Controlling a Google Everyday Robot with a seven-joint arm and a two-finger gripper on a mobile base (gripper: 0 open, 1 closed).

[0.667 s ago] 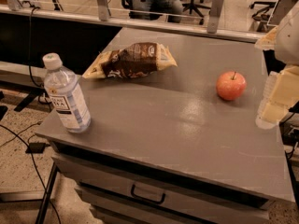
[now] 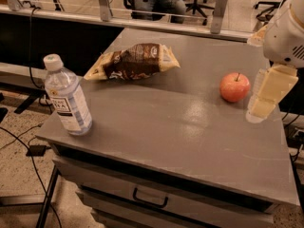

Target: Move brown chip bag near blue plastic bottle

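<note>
The hand [image 2: 259, 107] hangs over the edge of the bench [image 2: 190, 141], seemingly carrying nothing, its fingers wide apart; nearest it sits an apple [image 2: 234, 87]. Farther out, past the apple, the chip bag [image 2: 135, 61] lies flat, and farthest from the hand the bottle [image 2: 67, 96] stands upright at the bench's corner, well apart from the bag. Nothing of the task looks done: reaching, gripping and carrying the bag over all remain
</note>
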